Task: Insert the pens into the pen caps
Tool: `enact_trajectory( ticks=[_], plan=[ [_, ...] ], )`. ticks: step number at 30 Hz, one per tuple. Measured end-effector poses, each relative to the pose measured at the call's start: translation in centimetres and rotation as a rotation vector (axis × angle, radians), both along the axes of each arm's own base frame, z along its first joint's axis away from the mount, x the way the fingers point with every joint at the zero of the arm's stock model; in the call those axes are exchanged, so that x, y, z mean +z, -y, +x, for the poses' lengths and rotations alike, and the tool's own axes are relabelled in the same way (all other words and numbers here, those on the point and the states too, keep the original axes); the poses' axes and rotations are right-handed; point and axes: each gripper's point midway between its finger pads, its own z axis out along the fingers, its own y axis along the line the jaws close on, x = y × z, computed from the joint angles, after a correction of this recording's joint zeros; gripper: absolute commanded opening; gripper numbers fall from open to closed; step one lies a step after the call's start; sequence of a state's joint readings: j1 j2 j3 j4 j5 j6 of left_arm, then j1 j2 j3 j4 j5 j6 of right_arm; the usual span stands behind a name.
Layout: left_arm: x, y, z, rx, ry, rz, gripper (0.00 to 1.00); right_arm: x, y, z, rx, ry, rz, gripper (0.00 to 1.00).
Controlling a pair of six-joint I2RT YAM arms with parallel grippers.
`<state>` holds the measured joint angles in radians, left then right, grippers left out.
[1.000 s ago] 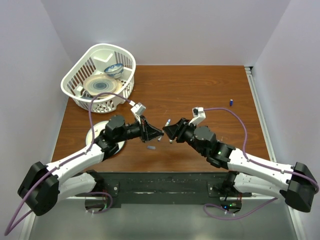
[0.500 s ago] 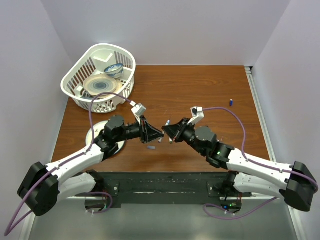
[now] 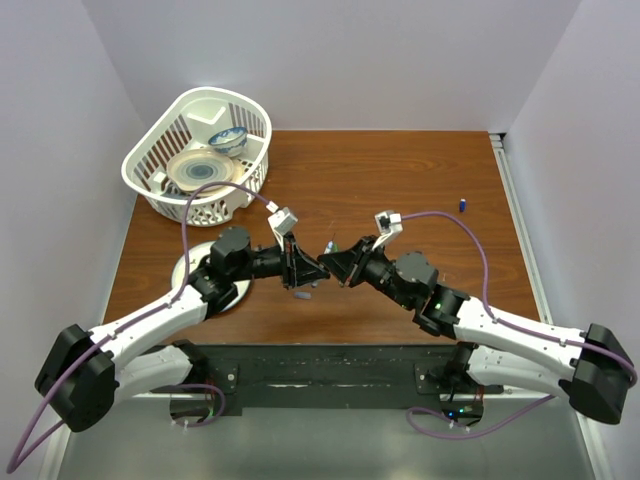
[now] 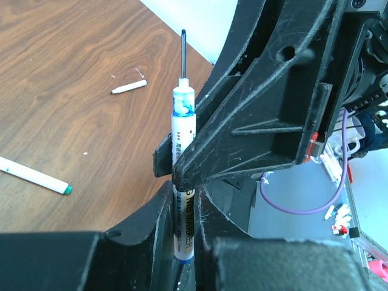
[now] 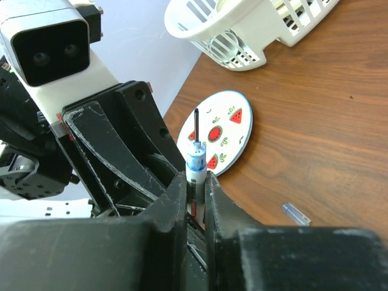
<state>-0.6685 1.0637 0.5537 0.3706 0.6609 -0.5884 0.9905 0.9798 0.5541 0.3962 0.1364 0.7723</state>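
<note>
The slim white plastic marker pen (image 4: 183, 151), blue-collared with a thin dark tip, sits between the two grippers where they meet over the middle of the brown wooden table (image 3: 400, 180). The right gripper (image 5: 195, 179) is just starting to open around its barrel. The left gripper (image 4: 183, 209) flanks the lower barrel closely, but whether it squeezes cannot be told. A small grey-purple plastic cap (image 5: 296, 213) lies on the wood nearby, apart from the pen

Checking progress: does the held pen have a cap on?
No, the pen ends in a bare thin dark tip, uncapped.
</note>
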Motion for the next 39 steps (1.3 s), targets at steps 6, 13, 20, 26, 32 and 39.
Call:
enact_trajectory(
  ticks=[6,13,20,26,32,39],
  plan=[
    [-0.6,-0.5,0.6,0.043,-0.024,0.035,0.0,0.3,0.4,-1.0,0.041,0.008,-0.019,0.54],
    [1.3,-3.3,5.4,0.254,-0.055,0.106,0.0,2.6,2.9,-1.7,0.004,0.011,-0.085,0.53],
    [5.2,-8.6,7.2,0.529,0.083,0.18,0.0,-3.3,3.1,-1.1,-0.02,-0.11,-0.282,0.5],
    [7.4,-10.5,5.1,0.537,0.234,0.163,0.0,-12.2,1.8,-0.5,0.005,-0.268,-0.532,0.48],
    [4.3,-11.2,4.5,0.526,0.214,0.236,0.0,-15.8,-0.7,0.4,-0.005,-0.364,-0.624,0.47],
    [4.4,-12.7,4.0,0.588,0.238,0.239,0.0,-17.7,-1.9,1.2,-0.229,-0.654,-0.602,0.32]
  ],
)
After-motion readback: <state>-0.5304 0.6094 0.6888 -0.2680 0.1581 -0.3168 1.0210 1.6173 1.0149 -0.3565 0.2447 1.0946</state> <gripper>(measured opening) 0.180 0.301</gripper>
